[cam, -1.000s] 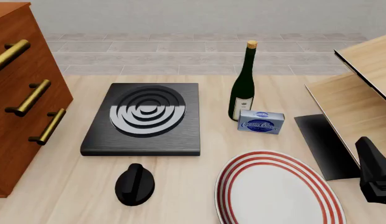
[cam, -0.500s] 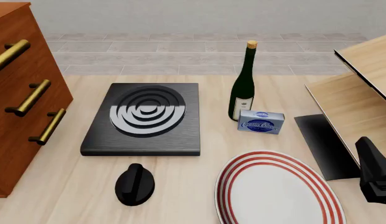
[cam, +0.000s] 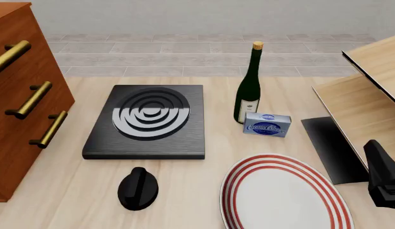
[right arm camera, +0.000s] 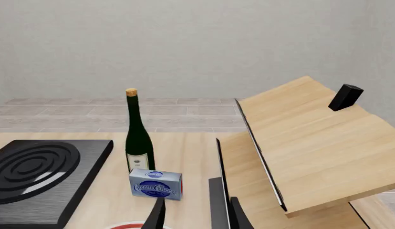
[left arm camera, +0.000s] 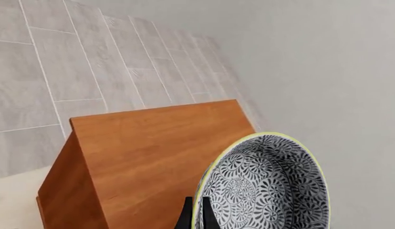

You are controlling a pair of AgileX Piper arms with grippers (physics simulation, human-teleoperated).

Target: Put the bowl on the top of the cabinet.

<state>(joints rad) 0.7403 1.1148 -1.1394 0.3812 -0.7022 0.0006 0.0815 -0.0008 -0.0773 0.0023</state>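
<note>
Up above the cabinet (left arm camera: 153, 157), in the left wrist view, the left gripper (left arm camera: 196, 214) grips the bowl (left arm camera: 264, 183). Its two dark fingertips pinch the bowl's pale rim, one on each side of the edge. The bowl is tipped so its speckled inside faces the camera. It looks to be in the air beside the cabinet's flat top, but I cannot tell if they touch. The top is bare wood with a lot of open room on it, and its edges are straight and sharp.

On the table (cam: 204, 86) in the front view, the cabinet stands at 9 o'clock with its brass handles (cam: 33, 100) sticking out toward the middle. A black stove plate (cam: 148, 121) lies just left of the middle, and a black knob (cam: 138, 188) sits at 7 o'clock, apart from it. A wine bottle (cam: 248, 88) stands at 1 o'clock with a small blue box (cam: 267, 125) just in front of it. The big white plate (cam: 283, 195) with red rings fills 5 o'clock. A pale wood shelf (cam: 369, 95) leans in at 3 o'clock.

The right gripper (cam: 383, 179) waits at 4 o'clock, near the plate's edge and next to the shelf. In its own view the fingers (right arm camera: 161, 213) stand apart with nothing between them.
</note>
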